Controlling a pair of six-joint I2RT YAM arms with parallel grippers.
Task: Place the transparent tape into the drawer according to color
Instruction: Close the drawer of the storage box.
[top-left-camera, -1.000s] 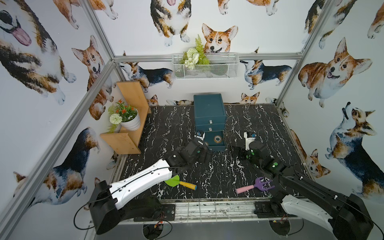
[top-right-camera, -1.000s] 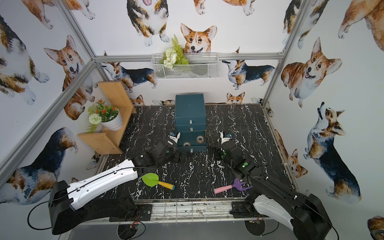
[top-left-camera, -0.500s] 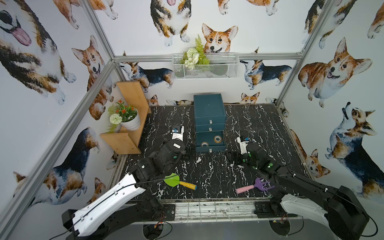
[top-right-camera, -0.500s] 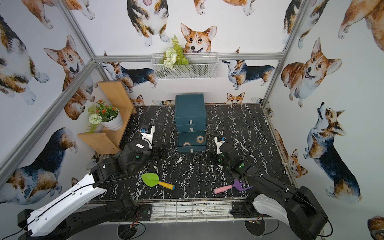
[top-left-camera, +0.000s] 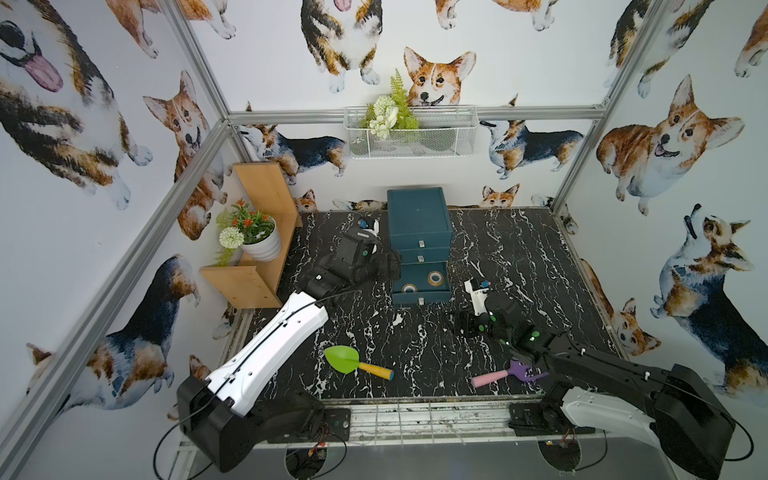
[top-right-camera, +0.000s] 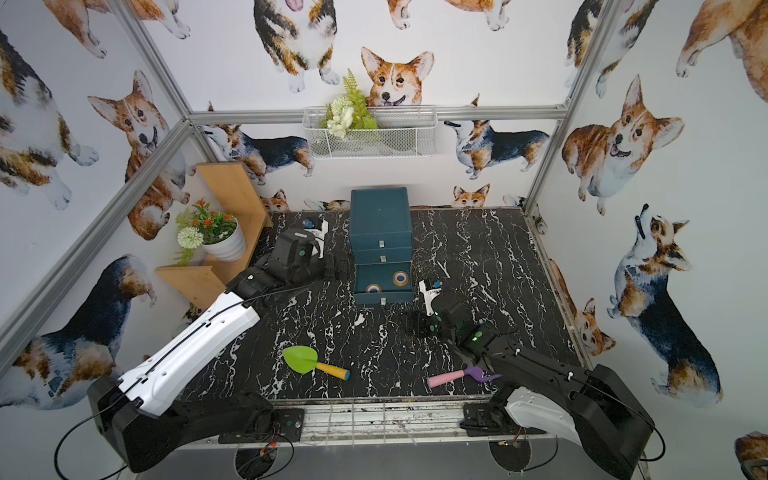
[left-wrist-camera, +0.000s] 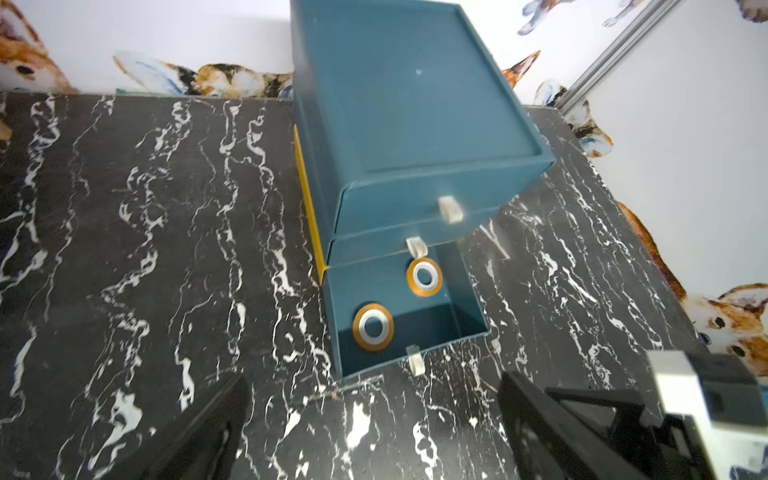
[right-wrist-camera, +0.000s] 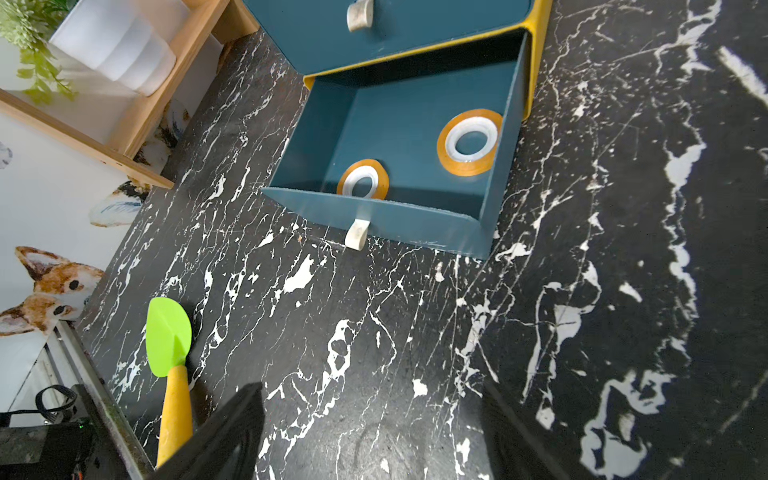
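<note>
Front of the desk (top-left-camera: 436, 332): a green shovel (top-left-camera: 343, 359), plus a purple fork (top-left-camera: 517, 370) partly covered by the right arm (top-left-camera: 590, 365). Right jaws and left jaws are both spread with nothing between them, tips cut off in the wrist views. Further back, the open bottom drawer (top-left-camera: 403, 297) holds two orange ones, a front tape roll (top-left-camera: 409, 287) and a back tape roll (top-left-camera: 435, 278). The upper drawers (top-left-camera: 432, 243) are shut, so their contents are hidden.

left arm (top-left-camera: 266, 353) — jaws wide, empty | right arm (top-left-camera: 602, 368) — jaws apart, empty

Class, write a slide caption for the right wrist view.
An orange tape roll and a second roll lie in the open drawer; a green toy shovel lies on the tabletop.
</note>
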